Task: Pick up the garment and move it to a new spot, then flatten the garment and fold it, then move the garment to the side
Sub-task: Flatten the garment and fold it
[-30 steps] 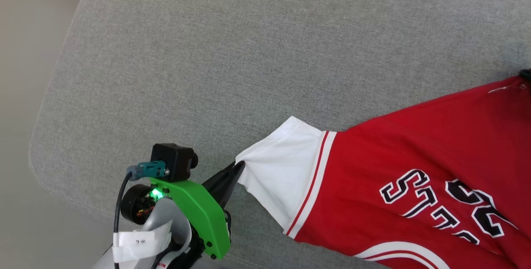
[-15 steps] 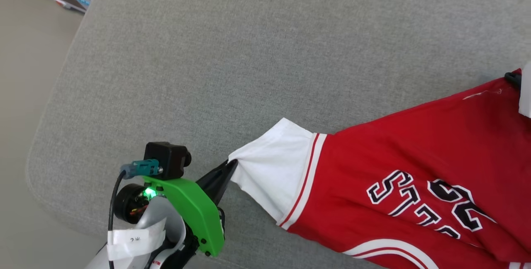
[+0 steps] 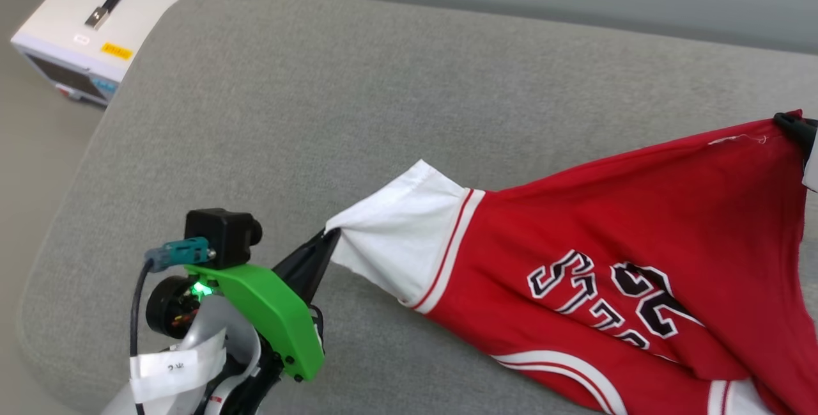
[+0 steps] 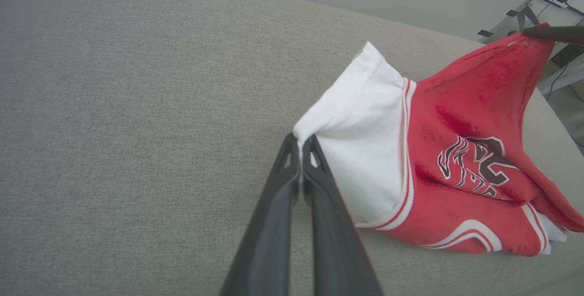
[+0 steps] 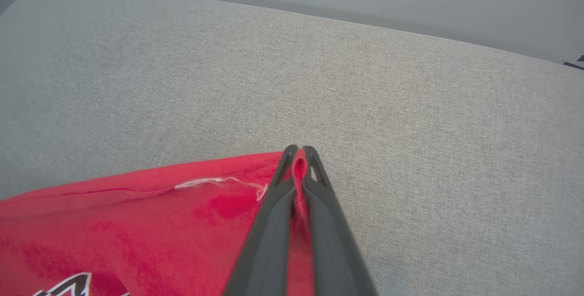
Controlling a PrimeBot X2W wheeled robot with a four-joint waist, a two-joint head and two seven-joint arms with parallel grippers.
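The garment (image 3: 607, 223) is a red T-shirt with white sleeves and black-and-white lettering, stretched across the grey cushion (image 3: 383, 114). My left gripper (image 3: 329, 234) is shut on the edge of its white sleeve (image 4: 360, 118), with the fingertips (image 4: 292, 150) pinching the cloth (image 4: 479, 118). My right gripper (image 5: 299, 152) is shut on a red hem corner (image 5: 182, 205); its dark tip shows at the right edge of the head view (image 3: 795, 124). The garment hangs lifted between both grippers, sagging in the middle.
A white box-shaped device (image 3: 102, 18) with a handle stands on the floor beyond the cushion's far-left corner. The cushion's rounded left edge (image 3: 57, 236) drops to the floor. Bare grey cushion extends behind the garment (image 5: 410, 104).
The right gripper has closed on the red hem. The head view has tilted up, bringing the white device and the cushion's back edge in. The garment now rises off the cushion between both grippers.
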